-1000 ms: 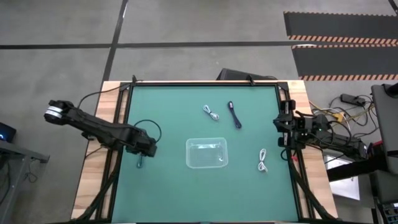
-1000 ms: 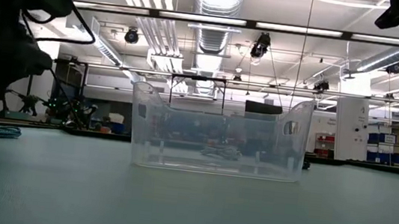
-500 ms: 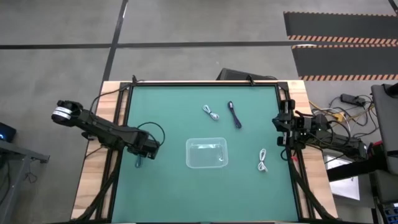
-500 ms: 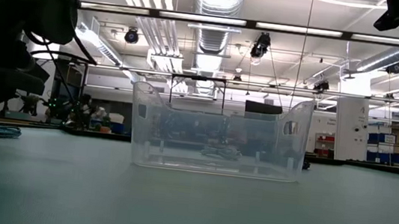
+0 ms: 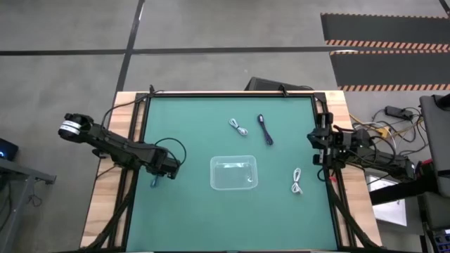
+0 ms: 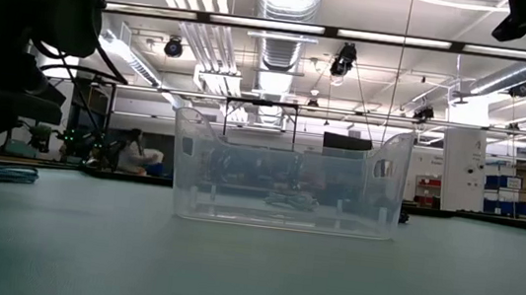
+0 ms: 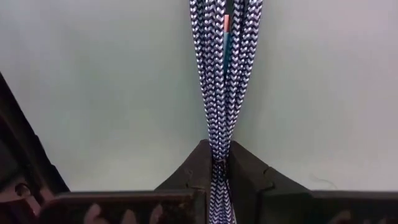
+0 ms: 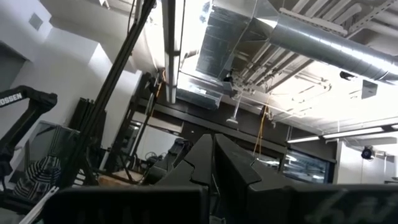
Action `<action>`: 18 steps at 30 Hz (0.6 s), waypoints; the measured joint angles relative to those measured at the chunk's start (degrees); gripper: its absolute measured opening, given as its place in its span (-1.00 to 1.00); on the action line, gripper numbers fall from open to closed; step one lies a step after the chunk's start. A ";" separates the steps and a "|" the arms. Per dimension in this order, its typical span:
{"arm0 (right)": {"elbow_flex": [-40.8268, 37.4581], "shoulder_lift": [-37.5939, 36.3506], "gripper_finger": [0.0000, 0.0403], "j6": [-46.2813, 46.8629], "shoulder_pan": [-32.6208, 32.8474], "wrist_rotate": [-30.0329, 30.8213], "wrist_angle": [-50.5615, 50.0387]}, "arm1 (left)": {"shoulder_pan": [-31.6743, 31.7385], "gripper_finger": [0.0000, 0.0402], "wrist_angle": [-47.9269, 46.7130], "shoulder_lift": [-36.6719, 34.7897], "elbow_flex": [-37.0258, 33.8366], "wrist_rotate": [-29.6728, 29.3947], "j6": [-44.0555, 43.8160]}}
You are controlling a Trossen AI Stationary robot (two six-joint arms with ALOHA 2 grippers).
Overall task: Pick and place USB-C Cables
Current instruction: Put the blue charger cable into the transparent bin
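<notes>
The green table mat [image 5: 197, 211] carries everything, with the clear plastic open-topped tray [image 5: 234, 173] near its middle. The left arm reaches in from the left edge, and its left gripper [image 5: 156, 177] is down at the mat, left of the tray. In the left wrist view its two dark fingers [image 7: 189, 177] are pressed together on a blue-and-white braided cable bundle [image 7: 224, 68], whose strands run straight out ahead of the fingertips. The bundle's long axis therefore lies in line with the gripper, and the tray sits to its right, so the carry looks like a short move rightward. The right gripper [image 8: 214, 163] waits at the right edge with its fingers together and nothing between them. Three more cables lie loose: a black cable [image 5: 265, 130] and a white cable [image 5: 239, 127] far of the tray, and another white cable [image 5: 296, 182] right of it, nearer the right arm.
</notes>
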 joint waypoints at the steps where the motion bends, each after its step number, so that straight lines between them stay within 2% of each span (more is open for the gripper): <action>1: 0.00 0.00 -0.96 -0.13 0.00 0.00 -0.36 | 0.00 -0.92 0.00 0.00 0.04 -0.15 0.00; 10: 0.00 0.02 -0.96 -0.21 0.00 0.02 -0.39 | 0.01 -0.92 -2.26 0.07 3.44 -0.62 0.34; 18: 0.00 0.01 -0.96 -0.17 0.00 0.01 -0.39 | 0.01 -0.93 -9.23 0.07 10.96 -0.45 3.22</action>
